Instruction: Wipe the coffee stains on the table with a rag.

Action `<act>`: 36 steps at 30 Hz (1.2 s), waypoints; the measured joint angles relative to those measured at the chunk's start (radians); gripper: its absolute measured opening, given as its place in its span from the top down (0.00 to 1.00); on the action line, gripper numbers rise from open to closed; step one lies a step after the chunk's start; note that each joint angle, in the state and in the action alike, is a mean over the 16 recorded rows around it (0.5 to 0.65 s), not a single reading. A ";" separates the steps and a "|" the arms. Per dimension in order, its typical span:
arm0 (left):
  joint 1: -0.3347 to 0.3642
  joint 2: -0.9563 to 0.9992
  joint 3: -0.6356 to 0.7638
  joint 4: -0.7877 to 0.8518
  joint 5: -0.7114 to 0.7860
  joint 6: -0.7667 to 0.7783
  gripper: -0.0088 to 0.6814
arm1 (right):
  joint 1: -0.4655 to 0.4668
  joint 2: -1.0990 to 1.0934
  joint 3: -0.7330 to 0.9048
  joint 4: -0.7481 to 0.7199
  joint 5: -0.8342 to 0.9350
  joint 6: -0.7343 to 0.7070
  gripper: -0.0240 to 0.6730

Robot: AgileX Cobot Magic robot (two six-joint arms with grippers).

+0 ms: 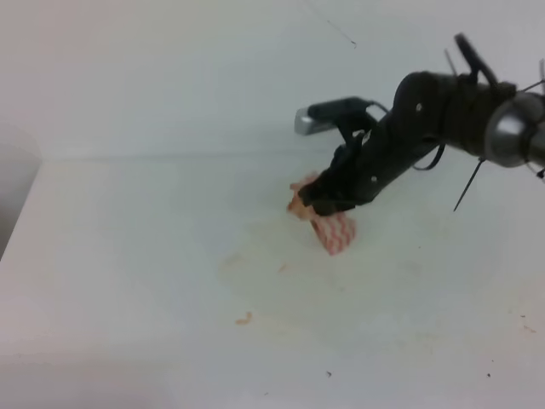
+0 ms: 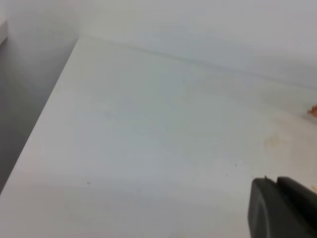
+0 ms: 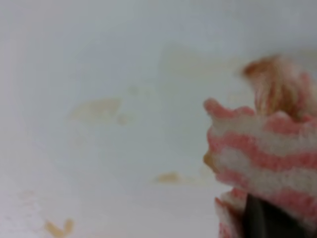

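The right end effector (image 1: pixel 328 200) pinches the rag (image 1: pixel 334 230) at frame centre; its long axis slants toward lower right (faint coffee stains (image 1: pixel 244 318) below-left); the left end effector's (image 2: pixel 283 208) opening is unclear.

rag (image 3: pixel 267 148) blurred and cut off at right edge, left hand (image 2: pixel 282 208) cropped at corner, its jaws unseen

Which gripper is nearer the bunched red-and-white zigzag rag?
Right. The right gripper is shut on the rag; the left gripper sits far off to its left.
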 joint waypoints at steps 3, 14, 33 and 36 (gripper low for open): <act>0.000 0.000 0.000 0.000 0.000 0.000 0.99 | -0.002 -0.071 0.065 -0.003 -0.056 -0.001 0.90; 0.000 0.000 0.000 0.000 0.000 0.000 0.99 | -0.108 -0.315 0.431 -0.045 -0.248 0.027 0.90; 0.000 0.000 0.000 0.000 0.000 0.000 0.99 | -0.265 -0.384 0.699 -0.036 -0.259 -0.068 0.85; 0.000 0.000 0.000 0.000 0.000 0.000 0.99 | -0.265 -0.383 0.693 -0.030 -0.245 -0.073 0.76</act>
